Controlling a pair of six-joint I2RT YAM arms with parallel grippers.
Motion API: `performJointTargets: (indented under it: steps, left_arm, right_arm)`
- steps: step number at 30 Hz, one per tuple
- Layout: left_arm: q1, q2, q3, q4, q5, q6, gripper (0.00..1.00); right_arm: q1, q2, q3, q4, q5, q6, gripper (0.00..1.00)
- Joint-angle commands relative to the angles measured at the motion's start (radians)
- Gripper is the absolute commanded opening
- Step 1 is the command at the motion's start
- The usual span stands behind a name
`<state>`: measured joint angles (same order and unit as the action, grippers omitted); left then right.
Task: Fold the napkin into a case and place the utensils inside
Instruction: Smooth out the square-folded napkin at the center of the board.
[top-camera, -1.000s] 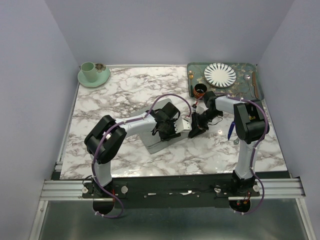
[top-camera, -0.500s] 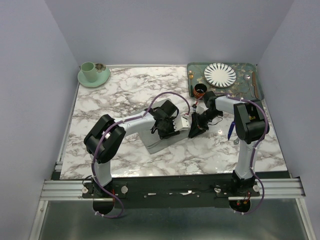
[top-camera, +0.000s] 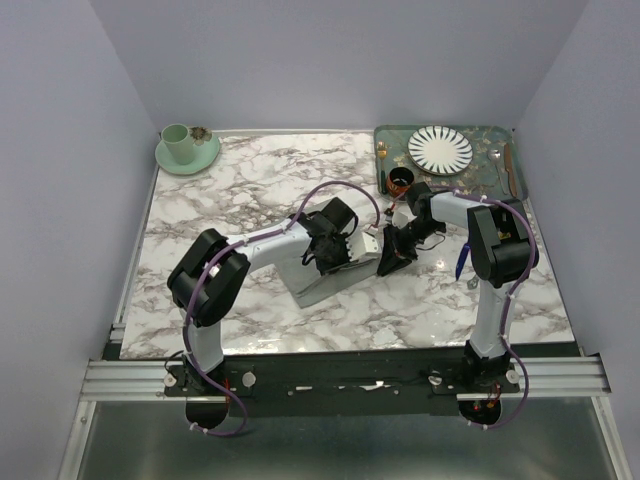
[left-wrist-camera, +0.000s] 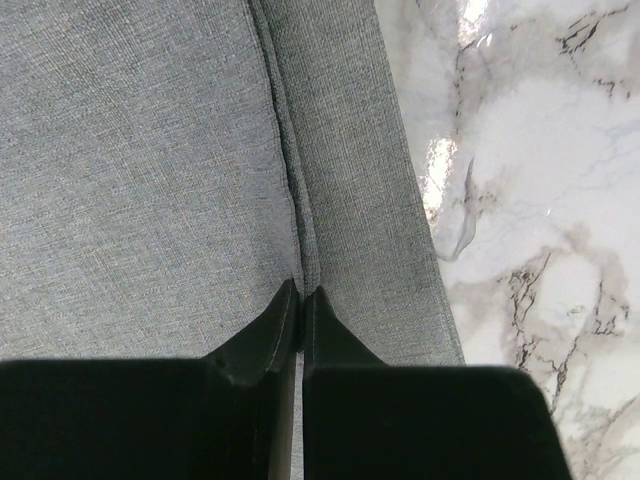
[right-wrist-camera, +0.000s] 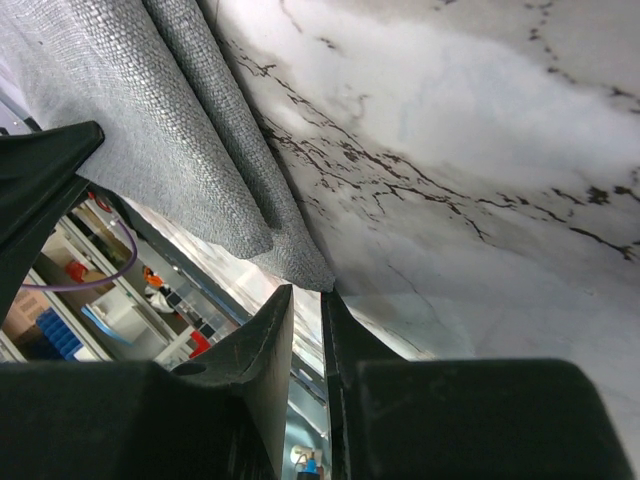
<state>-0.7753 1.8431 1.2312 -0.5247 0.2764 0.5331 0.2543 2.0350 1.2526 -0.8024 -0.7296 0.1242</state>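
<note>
The napkin (left-wrist-camera: 150, 180) lay folded on the tabletop (left-wrist-camera: 540, 150). Its raised crease ran straight ahead from the left claw (left-wrist-camera: 301, 292), which pinched that ridge, probably to carry the fold over. The right claw (right-wrist-camera: 308, 292), nearly pressed together, met the napkin's corner at its tips, likely to anchor it. Whether it gripped the corner could not be told.

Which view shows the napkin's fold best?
Left wrist: the napkin fills most of the frame, and its fold ridge runs straight down to the fingers. Right wrist shows only one folded corner, seen from a low angle. Top external shows just a small grey patch, mostly covered.
</note>
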Motion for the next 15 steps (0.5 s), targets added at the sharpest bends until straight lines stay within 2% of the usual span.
performJointTargets:
  steps: [1,15]
  left_arm:
    - [0.001,-0.018,0.051,-0.054,0.070,-0.031,0.07]
    - [-0.021,-0.013,0.067,-0.095,0.106,-0.056,0.04]
  right_arm:
    - [0.003,0.017,-0.010,0.019,0.019,0.008,0.24]
    - [0.003,0.010,-0.018,0.022,0.019,0.009,0.23]
